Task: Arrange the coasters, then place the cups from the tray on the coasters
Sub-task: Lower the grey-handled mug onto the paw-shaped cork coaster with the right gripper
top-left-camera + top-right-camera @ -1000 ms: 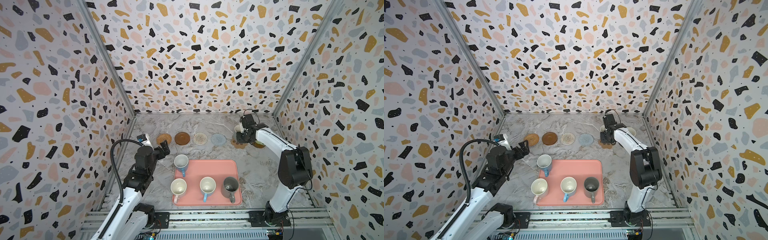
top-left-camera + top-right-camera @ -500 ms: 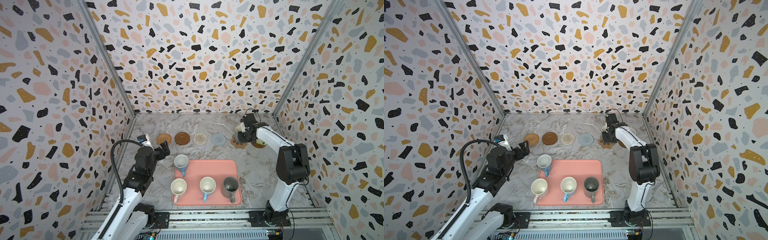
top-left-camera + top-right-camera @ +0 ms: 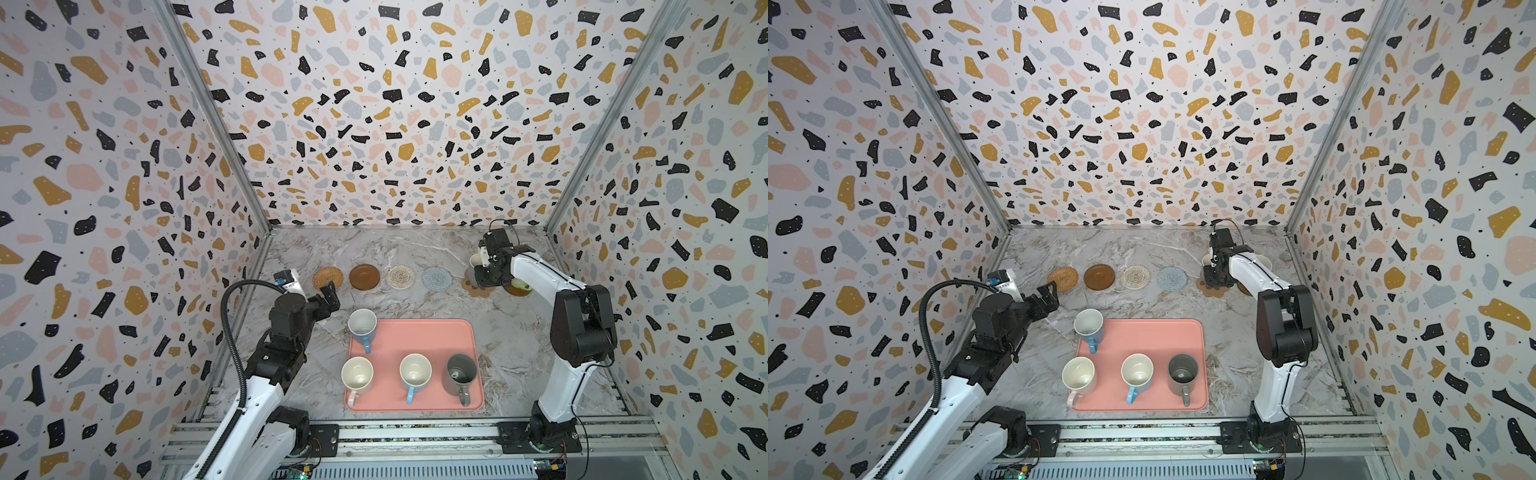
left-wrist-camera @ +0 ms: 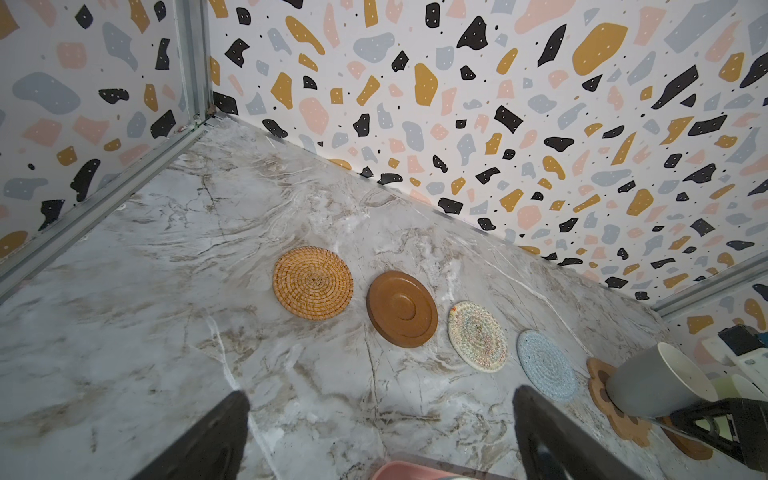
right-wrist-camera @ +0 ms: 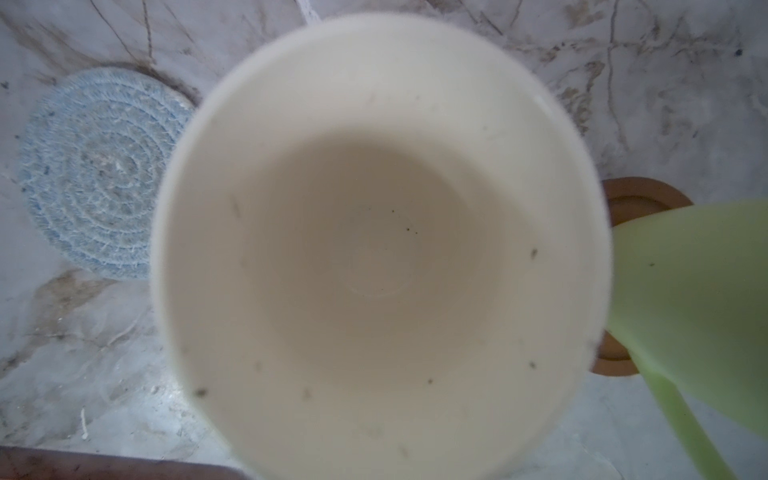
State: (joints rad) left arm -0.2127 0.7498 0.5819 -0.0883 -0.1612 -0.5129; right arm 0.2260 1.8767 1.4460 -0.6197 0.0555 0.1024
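Note:
Six coasters lie in a row at the back: orange-tan (image 3: 328, 277), dark brown (image 3: 364, 276), beige (image 3: 400, 276), light-blue (image 3: 437, 279), the tan paw (image 3: 476, 288) and a brown disc (image 3: 519, 289) under a light green cup (image 5: 698, 311). My right gripper (image 3: 484, 274) is shut on a grey cup (image 4: 656, 382), tilted with its base at the paw coaster (image 4: 619, 415). The cup's cream inside (image 5: 374, 249) hides my right fingers in the right wrist view. On the pink tray (image 3: 424, 336) stand blue (image 3: 362, 326), pale pink (image 3: 356, 374), light blue (image 3: 415, 372) and dark grey (image 3: 461, 374) cups. My left gripper (image 3: 328, 297) hangs open left of the tray.
Terrazzo walls close in the marble table on three sides. An aluminium rail (image 3: 415, 436) runs along the front edge and carries both arm bases. Bare marble lies between the coaster row and the tray, and behind the coasters.
The right arm's elbow has shifted slightly while its gripper keeps the grey cup over the paw coaster. The left arm has not moved.

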